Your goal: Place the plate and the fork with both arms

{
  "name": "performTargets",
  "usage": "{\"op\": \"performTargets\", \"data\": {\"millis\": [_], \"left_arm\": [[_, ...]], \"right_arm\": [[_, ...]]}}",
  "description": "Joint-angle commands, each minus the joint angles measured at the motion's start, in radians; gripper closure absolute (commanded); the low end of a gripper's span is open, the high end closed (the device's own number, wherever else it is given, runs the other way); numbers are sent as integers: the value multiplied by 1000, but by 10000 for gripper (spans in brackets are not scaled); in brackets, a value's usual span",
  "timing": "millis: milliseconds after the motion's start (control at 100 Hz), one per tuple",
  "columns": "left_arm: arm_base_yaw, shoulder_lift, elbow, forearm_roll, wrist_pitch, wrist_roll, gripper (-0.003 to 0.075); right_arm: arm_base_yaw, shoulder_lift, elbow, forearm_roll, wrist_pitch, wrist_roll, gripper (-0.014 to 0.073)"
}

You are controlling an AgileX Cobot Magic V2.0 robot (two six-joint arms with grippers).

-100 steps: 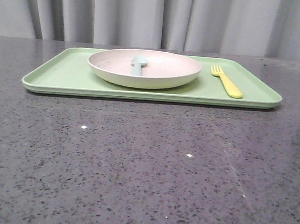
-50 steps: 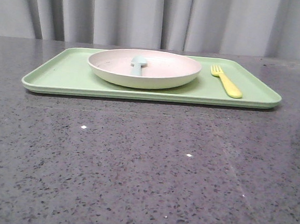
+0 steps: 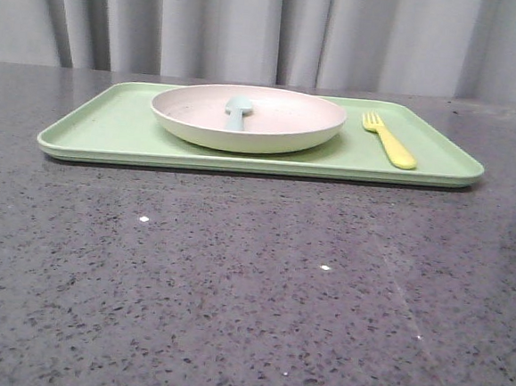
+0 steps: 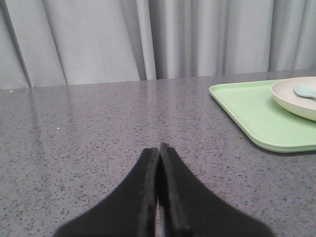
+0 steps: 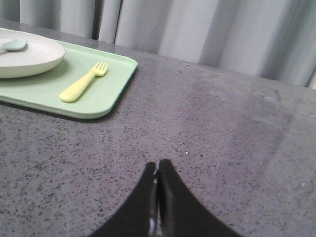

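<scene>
The pale pink plate (image 3: 281,123) with a cream rim sits on the light-green tray (image 3: 111,128) at the back of the table, a small blue-grey spoon (image 3: 238,111) inside it. The yellow fork (image 3: 390,141) lies on the tray right of the plate, tines pointing away. Neither arm shows in the front view. My left gripper (image 4: 159,148) is shut and empty over bare table, left of the tray (image 4: 247,113) and plate (image 4: 296,98). My right gripper (image 5: 157,165) is shut and empty over bare table, right of the tray (image 5: 113,89); the fork (image 5: 83,84) and plate (image 5: 34,57) show there.
The grey speckled table top (image 3: 251,282) stretches in front of the tray and to both sides. A grey curtain (image 3: 271,24) hangs behind the table's far edge.
</scene>
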Motion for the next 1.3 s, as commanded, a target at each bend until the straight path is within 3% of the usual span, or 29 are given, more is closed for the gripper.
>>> {"op": "performTargets", "data": {"millis": [0, 1290], "left_arm": [[3, -32, 13, 0, -85, -10, 741], [3, -32, 13, 0, -85, -10, 741]], "right_arm": [[-4, -23, -8, -1, -109, 6, 712], [-4, -23, 9, -15, -122, 36, 712]]}}
